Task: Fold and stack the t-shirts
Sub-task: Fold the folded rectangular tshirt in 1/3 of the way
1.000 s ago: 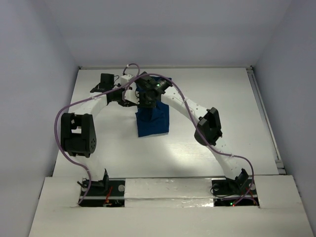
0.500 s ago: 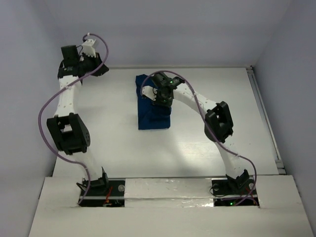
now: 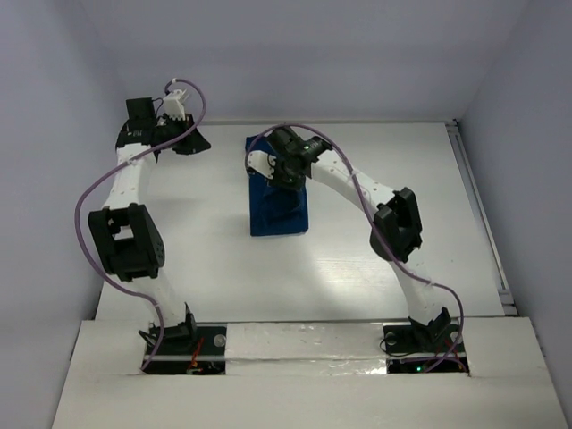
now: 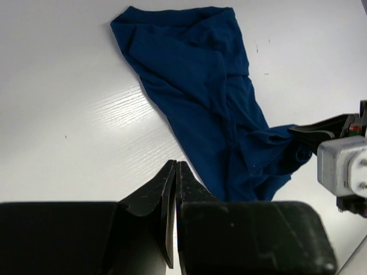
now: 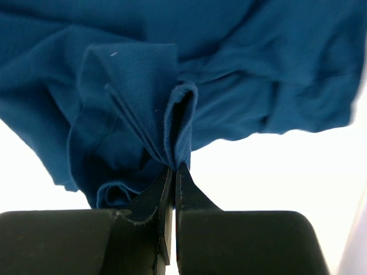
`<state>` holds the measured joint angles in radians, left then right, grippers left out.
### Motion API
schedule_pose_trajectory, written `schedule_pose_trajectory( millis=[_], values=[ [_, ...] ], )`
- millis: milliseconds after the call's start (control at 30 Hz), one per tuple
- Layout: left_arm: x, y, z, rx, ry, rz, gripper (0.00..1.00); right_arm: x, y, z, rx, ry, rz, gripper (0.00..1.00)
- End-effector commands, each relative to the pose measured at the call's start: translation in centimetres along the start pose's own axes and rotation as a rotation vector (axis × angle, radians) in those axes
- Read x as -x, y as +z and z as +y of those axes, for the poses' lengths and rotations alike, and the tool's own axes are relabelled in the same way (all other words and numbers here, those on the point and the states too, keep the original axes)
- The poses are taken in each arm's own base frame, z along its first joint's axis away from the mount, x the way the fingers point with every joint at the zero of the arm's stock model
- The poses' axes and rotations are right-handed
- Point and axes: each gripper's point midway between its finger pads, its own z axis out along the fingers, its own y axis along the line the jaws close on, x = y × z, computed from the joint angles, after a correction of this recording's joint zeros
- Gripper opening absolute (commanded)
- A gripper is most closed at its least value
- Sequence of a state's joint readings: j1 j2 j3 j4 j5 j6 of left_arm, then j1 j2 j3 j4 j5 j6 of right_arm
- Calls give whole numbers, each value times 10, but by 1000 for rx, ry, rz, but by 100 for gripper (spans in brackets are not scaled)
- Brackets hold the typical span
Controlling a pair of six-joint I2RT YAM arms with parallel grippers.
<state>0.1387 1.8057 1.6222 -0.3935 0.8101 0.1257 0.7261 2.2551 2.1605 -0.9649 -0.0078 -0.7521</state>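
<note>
The dark navy t-shirt point(image 3: 279, 211) lies crumpled in a long strip at the middle of the white table point(image 3: 375, 161). It also shows in the left wrist view point(image 4: 200, 97). No print shows. My right gripper point(image 3: 282, 172) is at the shirt's far end, shut on a bunched fold of the cloth point(image 5: 143, 86), with the fold pinched at its tips point(image 5: 174, 167). My left gripper point(image 3: 191, 143) is at the far left of the table, away from the shirt. Its jaws are closed on nothing point(image 4: 175, 167), high above the table.
Walls enclose the table at the back and on both sides. A rail point(image 3: 478, 214) runs along the right edge. The right arm's wrist point(image 4: 344, 166) shows at the right edge of the left wrist view.
My left gripper has let go of the shirt's far end and swung away to the far left. My right gripper keeps its hold.
</note>
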Motion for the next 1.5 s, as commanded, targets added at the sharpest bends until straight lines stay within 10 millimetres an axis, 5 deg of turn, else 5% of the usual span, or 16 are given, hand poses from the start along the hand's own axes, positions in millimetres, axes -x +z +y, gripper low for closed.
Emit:
schedule_pose_trajectory(
  millis=[0,133,433,600,833,1133,1200,1267,1300,1467],
  values=[
    [35,-35,-20,14,113,-113,0,29,-12,-25,-72,-1,-91,0],
    [31,-39,-17,22,119,-119,0,50,-21,-42,-117,0,-158,0],
    [15,-34,-11,10,104,-103,0,42,16,-28,-43,-2,-119,2],
    [9,-30,-11,-8,94,-92,0,36,28,-26,-62,15,-73,49],
    [3,-26,-10,-27,80,-87,0,49,-1,-53,-214,104,-138,59],
    [-5,-26,-11,-30,80,-80,0,65,-72,-35,-234,105,-259,56],
    [-6,-25,-11,-34,75,-77,0,69,-79,-22,-191,91,-267,46],
    [-5,-26,-12,-35,80,-78,0,59,-64,11,-47,71,-215,25],
    [-4,-27,-13,-37,81,-78,0,55,-59,19,-11,67,-200,0],
    [0,-31,-17,-39,89,-86,0,24,-12,54,136,40,-85,0]
  ],
)
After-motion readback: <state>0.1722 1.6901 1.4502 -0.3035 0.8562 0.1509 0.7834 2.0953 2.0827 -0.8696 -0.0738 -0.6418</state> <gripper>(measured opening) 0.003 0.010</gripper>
